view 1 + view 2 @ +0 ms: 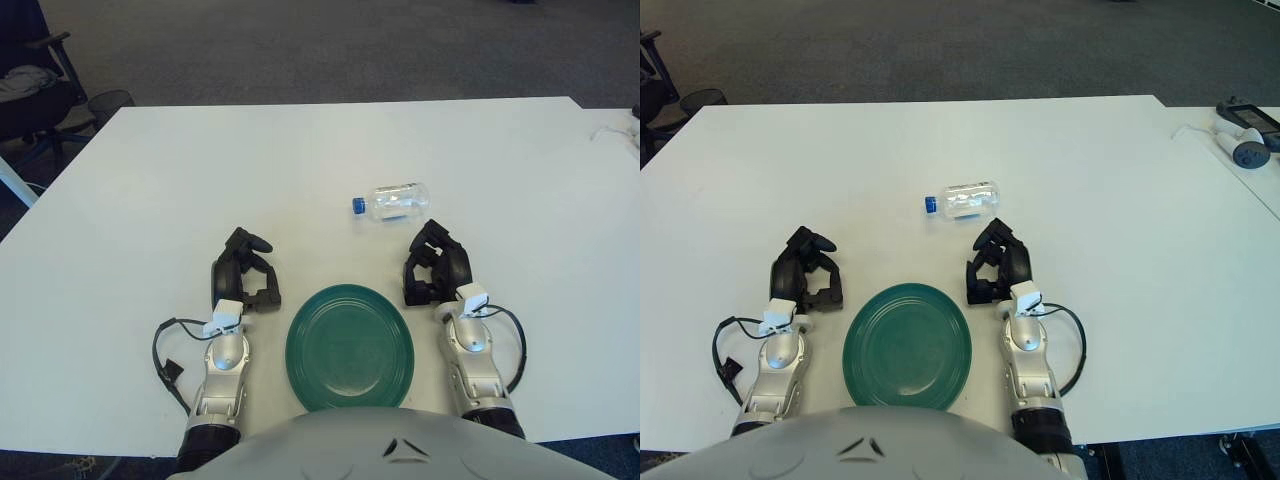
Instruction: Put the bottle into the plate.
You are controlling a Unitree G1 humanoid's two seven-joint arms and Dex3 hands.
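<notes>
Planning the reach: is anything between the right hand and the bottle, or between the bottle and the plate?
Nothing visible. The bottle lies on its side just beyond the right hand, with bare table between them. The plate sits nearer the robot, between both hands, also with only bare table on the way. The left hand shows left of the plate.

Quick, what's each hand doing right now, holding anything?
Left hand: fingers loosely curled, holding nothing, left of the plate.
Right hand: same, empty, just short of the bottle.

Both head-mounted eyes look steeply down from close above, sharing the white table (pixel 300 160)
</notes>
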